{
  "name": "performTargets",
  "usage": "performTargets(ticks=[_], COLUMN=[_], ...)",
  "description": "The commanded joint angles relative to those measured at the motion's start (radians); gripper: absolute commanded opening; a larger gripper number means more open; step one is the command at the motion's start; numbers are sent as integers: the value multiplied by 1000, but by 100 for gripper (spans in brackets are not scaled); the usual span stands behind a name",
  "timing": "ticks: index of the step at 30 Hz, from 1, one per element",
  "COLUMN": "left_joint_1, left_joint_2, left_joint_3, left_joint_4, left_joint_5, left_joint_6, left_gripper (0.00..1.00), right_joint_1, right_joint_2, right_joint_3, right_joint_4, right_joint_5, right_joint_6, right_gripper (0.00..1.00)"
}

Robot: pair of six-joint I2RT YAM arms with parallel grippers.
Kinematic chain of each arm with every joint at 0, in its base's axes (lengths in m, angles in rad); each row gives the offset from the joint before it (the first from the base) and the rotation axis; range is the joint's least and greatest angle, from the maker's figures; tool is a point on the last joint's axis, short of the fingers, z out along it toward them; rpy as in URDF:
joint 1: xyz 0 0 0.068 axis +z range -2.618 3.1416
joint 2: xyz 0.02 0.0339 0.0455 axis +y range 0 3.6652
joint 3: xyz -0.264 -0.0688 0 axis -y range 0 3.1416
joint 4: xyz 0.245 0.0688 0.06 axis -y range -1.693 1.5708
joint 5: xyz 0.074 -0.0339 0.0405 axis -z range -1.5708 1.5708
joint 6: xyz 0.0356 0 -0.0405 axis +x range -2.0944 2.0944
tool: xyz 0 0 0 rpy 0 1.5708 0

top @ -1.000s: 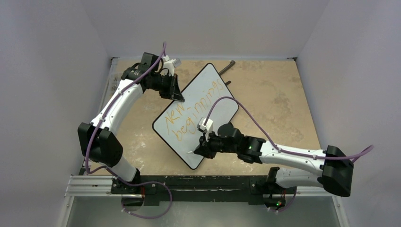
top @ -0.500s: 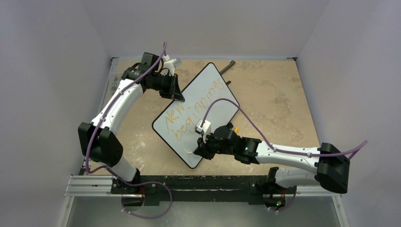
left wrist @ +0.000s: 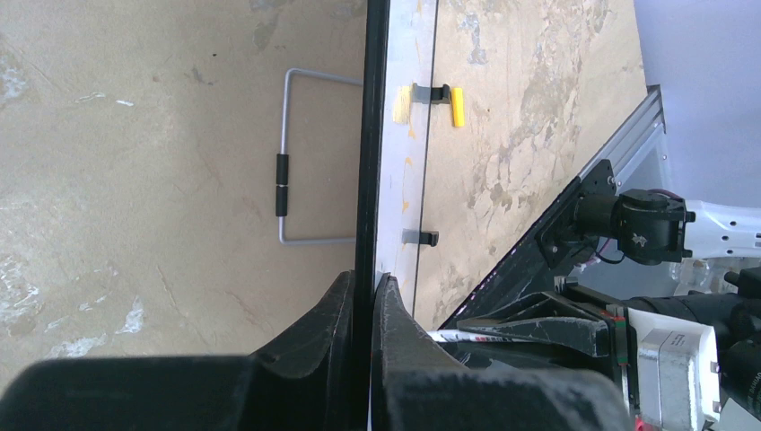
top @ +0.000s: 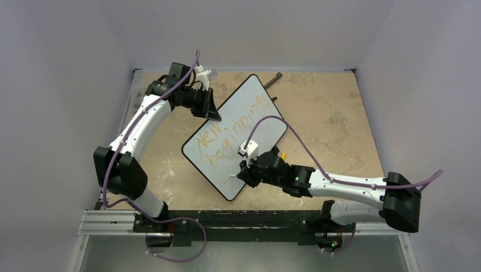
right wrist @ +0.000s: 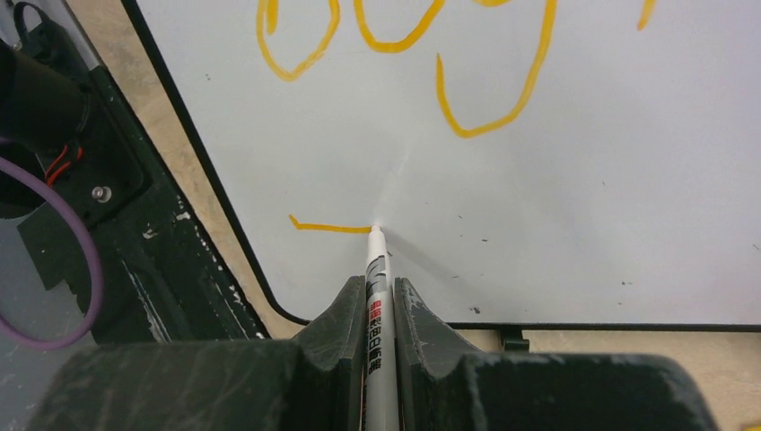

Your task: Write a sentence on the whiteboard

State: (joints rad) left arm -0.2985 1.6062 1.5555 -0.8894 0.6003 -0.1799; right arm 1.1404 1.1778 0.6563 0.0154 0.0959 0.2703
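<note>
Right wrist: sentence [right wrist: 332,228] (orange looping strokes) on glossy whiteboard [right wrist: 583,206].

One whiteboard [top: 227,113], one marker [right wrist: 375,260], two arms [top: 142,124] [top: 340,184]

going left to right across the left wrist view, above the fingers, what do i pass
grey wire loop → whiteboard, seen edge-on → small yellow cylinder → black joint of the right arm
</note>
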Motion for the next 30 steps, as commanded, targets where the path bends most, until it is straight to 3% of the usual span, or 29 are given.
performTargets(ticks=[1, 12, 22, 30], left_joint_1=[19, 19, 19, 19], left_joint_2=[8, 5, 2, 2], left_joint_3=[4, 4, 3, 4], left_joint_4=[-16, -16, -16, -18], left_joint_5=[-184, -189, -189, -189], left_joint_6=[8, 8, 10, 9], left_gripper=[0, 0, 0, 0], right_joint_1=[-7, -7, -7, -7], right_joint_2=[-26, -158, -24, -11], right_joint_3=[25, -21, 49, 11], right_joint_4=[0, 94, 109, 105], right_joint_5=[119, -43, -20, -32], right_joint_6=[5, -10, -5, 12], right_gripper=[0, 0, 0, 0])
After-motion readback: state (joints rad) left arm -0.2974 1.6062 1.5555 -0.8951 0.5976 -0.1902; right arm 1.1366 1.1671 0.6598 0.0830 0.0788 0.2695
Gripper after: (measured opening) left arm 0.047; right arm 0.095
